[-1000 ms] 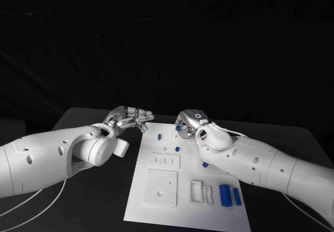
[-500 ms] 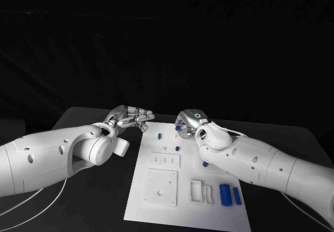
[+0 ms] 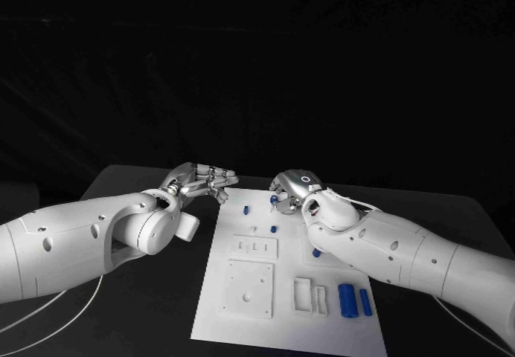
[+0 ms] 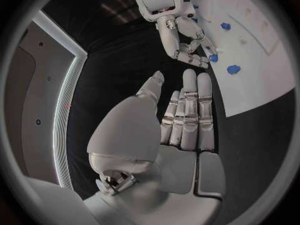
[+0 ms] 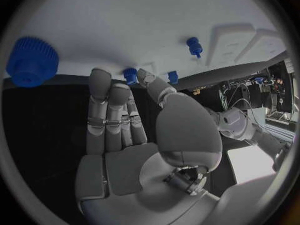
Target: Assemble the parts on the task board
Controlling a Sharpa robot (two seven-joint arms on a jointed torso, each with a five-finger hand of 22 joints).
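Now, target: a small blue part (image 5: 130, 75) is standing on the board (image 3: 322, 327) at its far edge, and the right hand looks to be letting go of it.
Right hand (image 3: 292, 186): it is down at the board's far end with fingers stretched out and apart, gripping nothing.
Part from fingers: the right fingertips (image 5: 100, 80) are reaching to just beside the part, which is sitting right ahead of them, between the thumb tip and the other fingertips; whether anything is touching it, I cannot tell.
Axis: the part seems to be standing upright, and the fingers are opening to leave it so.
Other parts: a blue gear (image 5: 31, 61) is lying off to the side of the fingers, and a peg (image 5: 195, 46) is lying farther on beyond them.
Left hand (image 3: 199, 182): it is hanging beside the board's far corner, fingers straight and together, palm bare, holding nothing.
Nearer hand: the right one, clearly; the left fingers (image 4: 190, 100) are well apart from any part.
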